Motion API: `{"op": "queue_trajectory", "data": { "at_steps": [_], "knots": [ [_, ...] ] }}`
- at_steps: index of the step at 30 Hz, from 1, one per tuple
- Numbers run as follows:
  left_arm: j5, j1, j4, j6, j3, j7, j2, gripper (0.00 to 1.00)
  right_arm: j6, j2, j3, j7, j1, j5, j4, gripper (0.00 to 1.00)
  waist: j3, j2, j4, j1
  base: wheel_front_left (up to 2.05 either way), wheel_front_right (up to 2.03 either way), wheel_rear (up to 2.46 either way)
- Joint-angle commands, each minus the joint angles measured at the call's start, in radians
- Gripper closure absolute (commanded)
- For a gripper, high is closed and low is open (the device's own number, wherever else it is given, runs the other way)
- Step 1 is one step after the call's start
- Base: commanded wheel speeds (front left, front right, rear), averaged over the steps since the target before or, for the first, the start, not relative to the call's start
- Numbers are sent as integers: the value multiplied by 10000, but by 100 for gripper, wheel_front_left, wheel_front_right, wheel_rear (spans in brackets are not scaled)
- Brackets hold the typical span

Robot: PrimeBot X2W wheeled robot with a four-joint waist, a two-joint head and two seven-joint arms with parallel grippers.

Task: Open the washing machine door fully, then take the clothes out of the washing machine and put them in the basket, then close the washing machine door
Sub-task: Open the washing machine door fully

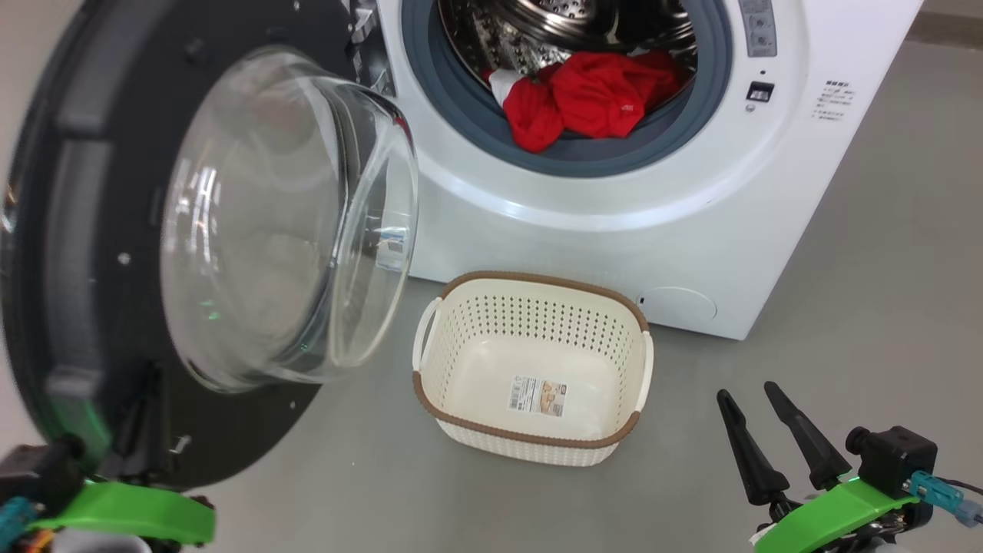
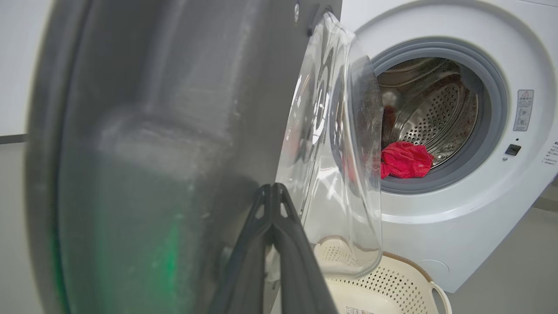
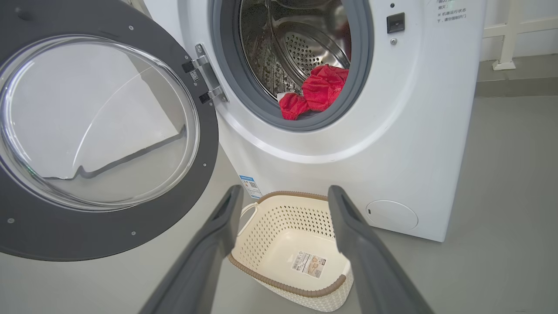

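The washing machine door stands swung open at the left, its clear glass bowl bulging toward the machine. The white washing machine shows its steel drum, with the red clothes heaped on the grey ring at the front. The clothes also show in the right wrist view. On the floor before the machine sits the basket, with just a paper label in it. My left gripper is shut, its tips close against the door's inner face. My right gripper hangs open, low and right of the basket.
Grey floor spreads to the right of the machine and in front of the basket. The open door takes up the room on the left. A white post and a wall base stand far right behind the machine.
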Motion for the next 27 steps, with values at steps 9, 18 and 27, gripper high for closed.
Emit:
{"op": "queue_trajectory", "data": {
  "at_steps": [9,18,27],
  "knots": [
    [-586,-1327,807,101,1187,309,1178,100,29,-188,322,-122,-631,-113,-214,0,641,0,326,0,0,0,0],
    [-699,-2431,2378,-164,1202,374,1857,100,29,-158,346,-122,-969,-140,-166,0,1007,0,608,0,0,0,0],
    [-605,-3572,4074,-352,931,64,2307,100,29,-141,342,-122,-1124,-158,-149,0,1151,0,735,0,0,0,0]
  ]
}}
